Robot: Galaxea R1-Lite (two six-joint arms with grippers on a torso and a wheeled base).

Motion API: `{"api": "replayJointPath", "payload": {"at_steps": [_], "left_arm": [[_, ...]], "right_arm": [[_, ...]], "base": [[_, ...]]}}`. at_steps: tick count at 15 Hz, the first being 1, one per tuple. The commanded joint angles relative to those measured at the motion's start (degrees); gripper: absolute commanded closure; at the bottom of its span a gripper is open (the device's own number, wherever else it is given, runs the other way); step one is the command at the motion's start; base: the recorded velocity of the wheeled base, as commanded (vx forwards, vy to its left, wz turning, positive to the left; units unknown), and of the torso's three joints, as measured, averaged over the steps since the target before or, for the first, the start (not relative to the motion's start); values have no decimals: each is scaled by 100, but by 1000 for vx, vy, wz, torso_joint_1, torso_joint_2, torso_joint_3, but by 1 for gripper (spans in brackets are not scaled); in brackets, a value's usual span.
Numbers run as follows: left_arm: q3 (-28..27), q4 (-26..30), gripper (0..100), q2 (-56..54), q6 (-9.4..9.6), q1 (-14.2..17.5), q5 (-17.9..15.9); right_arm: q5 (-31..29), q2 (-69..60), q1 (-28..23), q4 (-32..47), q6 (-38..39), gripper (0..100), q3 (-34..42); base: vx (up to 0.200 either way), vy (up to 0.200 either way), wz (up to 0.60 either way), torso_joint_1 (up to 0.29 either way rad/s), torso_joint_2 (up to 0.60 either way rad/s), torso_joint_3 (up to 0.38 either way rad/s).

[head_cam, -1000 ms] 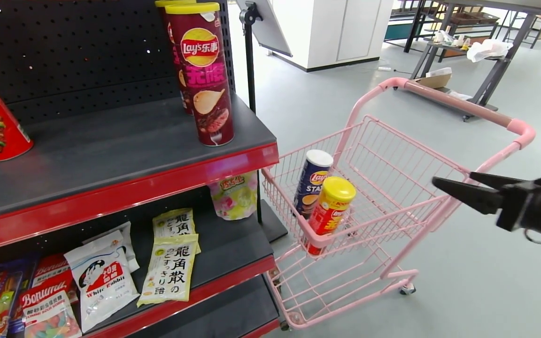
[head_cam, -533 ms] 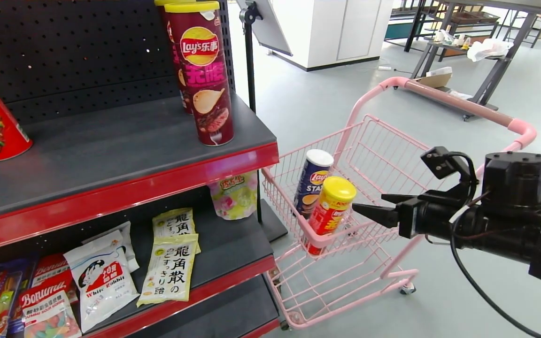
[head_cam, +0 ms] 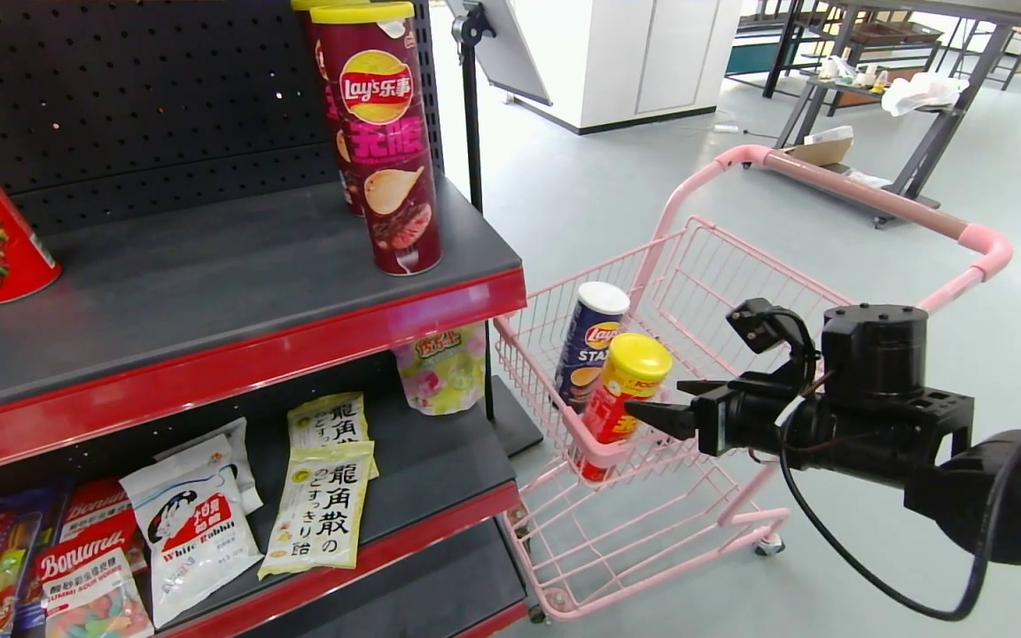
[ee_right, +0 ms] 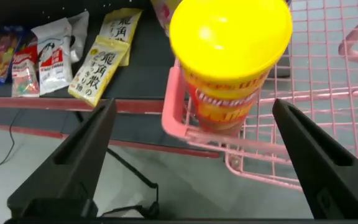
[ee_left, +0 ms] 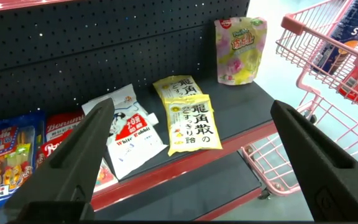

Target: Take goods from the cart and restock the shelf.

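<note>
- My right gripper [head_cam: 657,399] is nearest: fingers spread wide, holding nothing, levelled at the cart's front corner.
- My left gripper [ee_left: 191,107] is likewise wide open and empty, facing the lower shelf [ee_left: 260,102] and its snack bags [ee_left: 188,121].
- Just ahead of the right fingertips the yellow-lidded can [head_cam: 626,385] leans against the front rim of the pink cart [head_cam: 865,199], just beside the blue can [head_cam: 590,341].
- For a clean grasp I'd straddle the can's body below the lid, centred, and close gently. It is tilted, so I'd match its lean and keep both fingers off the wire rim.
- Farthest off, the upper shelf [head_cam: 209,266] carries upright maroon cans [head_cam: 391,151] — I judge this one belongs there.
</note>
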Motion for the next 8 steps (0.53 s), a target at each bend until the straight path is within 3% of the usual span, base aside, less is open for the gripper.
{"api": "replayJointPath", "payload": {"at_steps": [1,8], "left_arm": [[1,1,0,5,4,-1,-5],[1,1,0,5,4,-1,4]], "right_arm": [[-12,512,-20,-203,1,0,-282],[-100,1330,41,-467,-8,0,-844]], "base": [[0,0,0,0,0,0],[0,0,0,0,0,0]]}}
